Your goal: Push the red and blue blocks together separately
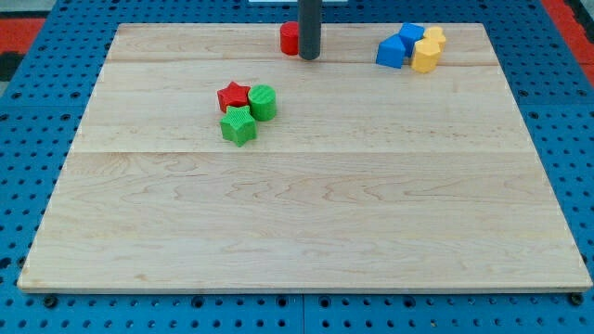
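Note:
My tip [309, 57] rests on the board near the view's top centre, touching the right side of a red round block [290, 39], which it partly hides. A red star block [234, 96] sits left of centre, touching a green round block [263, 102] and a green star block [238, 125]. At the view's top right, two blue blocks [393, 52] [411, 34] sit side by side, pressed against two yellow blocks [426, 56] [433, 38].
The wooden board [306, 223] lies on a blue perforated table [28, 139]. The red round block is close to the board's top edge. The blue and yellow cluster is also near the top edge.

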Robot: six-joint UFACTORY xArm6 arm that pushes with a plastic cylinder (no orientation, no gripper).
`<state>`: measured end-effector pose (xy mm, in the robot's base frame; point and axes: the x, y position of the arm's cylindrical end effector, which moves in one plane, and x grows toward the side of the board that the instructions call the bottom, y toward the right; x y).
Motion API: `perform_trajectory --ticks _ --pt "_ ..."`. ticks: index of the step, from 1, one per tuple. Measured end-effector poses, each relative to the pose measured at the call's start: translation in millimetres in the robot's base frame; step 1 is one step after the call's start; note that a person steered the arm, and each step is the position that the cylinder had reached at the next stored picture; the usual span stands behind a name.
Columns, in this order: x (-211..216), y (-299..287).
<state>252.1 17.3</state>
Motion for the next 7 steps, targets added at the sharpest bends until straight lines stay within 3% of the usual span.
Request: perform_trajectory --ticks 1,2,6,7 --pt "-22 0" --pt "-16 -2" --pt "128 -59" --pt "144 -100"
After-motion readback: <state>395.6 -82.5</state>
